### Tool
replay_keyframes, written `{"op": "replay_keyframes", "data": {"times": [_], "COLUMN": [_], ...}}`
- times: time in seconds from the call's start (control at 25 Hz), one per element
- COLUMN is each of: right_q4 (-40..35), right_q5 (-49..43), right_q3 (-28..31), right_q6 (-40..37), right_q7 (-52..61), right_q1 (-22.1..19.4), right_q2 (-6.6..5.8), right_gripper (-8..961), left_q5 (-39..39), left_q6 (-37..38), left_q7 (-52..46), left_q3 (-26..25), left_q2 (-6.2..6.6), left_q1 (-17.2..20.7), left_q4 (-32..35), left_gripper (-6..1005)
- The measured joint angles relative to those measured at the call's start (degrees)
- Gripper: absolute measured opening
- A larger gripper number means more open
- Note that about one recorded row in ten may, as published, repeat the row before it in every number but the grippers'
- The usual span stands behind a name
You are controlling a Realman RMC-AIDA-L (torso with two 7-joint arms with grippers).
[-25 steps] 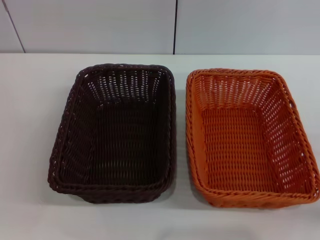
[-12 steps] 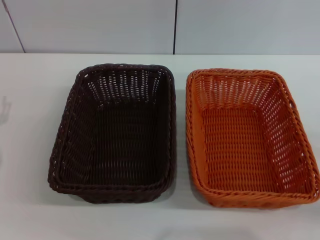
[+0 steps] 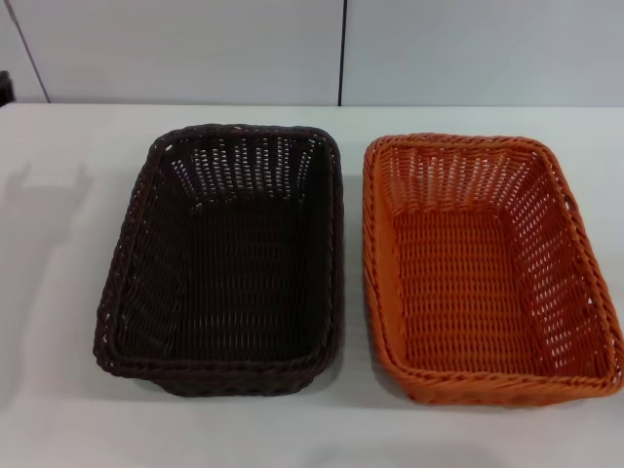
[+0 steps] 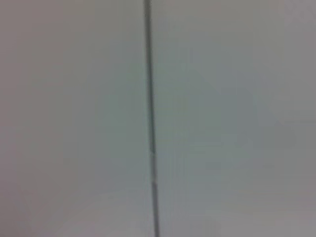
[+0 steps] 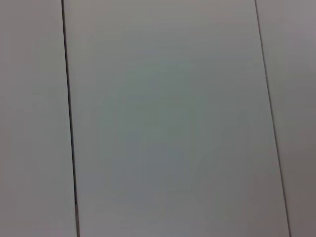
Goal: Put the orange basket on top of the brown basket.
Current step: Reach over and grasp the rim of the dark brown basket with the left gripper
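Observation:
The brown basket (image 3: 226, 258) stands empty on the white table (image 3: 58, 292), left of centre in the head view. The orange basket (image 3: 483, 268) stands empty right beside it on the right, with a narrow gap between their rims. Both are upright with the long sides running away from me. A small dark part of my left arm or gripper (image 3: 4, 86) shows at the far left edge, well away from the brown basket, and casts a shadow on the table. My right gripper is out of view. Both wrist views show only wall panels.
A pale panelled wall (image 3: 195, 49) with a dark vertical seam (image 3: 341, 49) rises behind the table's far edge. The left wrist view shows one seam (image 4: 149, 118), the right wrist view two seams (image 5: 69, 118).
A dark part of the left arm has come into view at the far left edge, and its shadow has spread onto the table left of the brown basket. The baskets have not moved.

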Motion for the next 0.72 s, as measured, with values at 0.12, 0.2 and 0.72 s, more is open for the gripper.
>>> {"op": "replay_keyframes", "data": {"times": [0.12,0.2,0.72], "right_q4": [0.3,0.4,1.9], "right_q5": [0.0,0.0,0.1], "right_q3": [0.3,0.3,0.8], "right_q6": [-1.5,-1.9,-2.1], "right_q7": [0.0,0.0,0.0], "right_q1": [0.4,0.6,1.1], "right_q2": [-0.13,-0.17,-0.20], "right_gripper": [726,726,727], "left_q5": [-0.1,-0.1,1.3], "left_q6": [-16.8,-26.7,-48.5], "left_q7": [8.1,12.2,9.6], "left_q3": [-7.0,-10.5,-10.9], "left_q2": [-3.88,-5.72,-6.17], "left_q1": [-3.2,-5.9,-15.6], "left_q4": [-7.6,-10.3,-10.5], "left_gripper": [805,805,804]}}
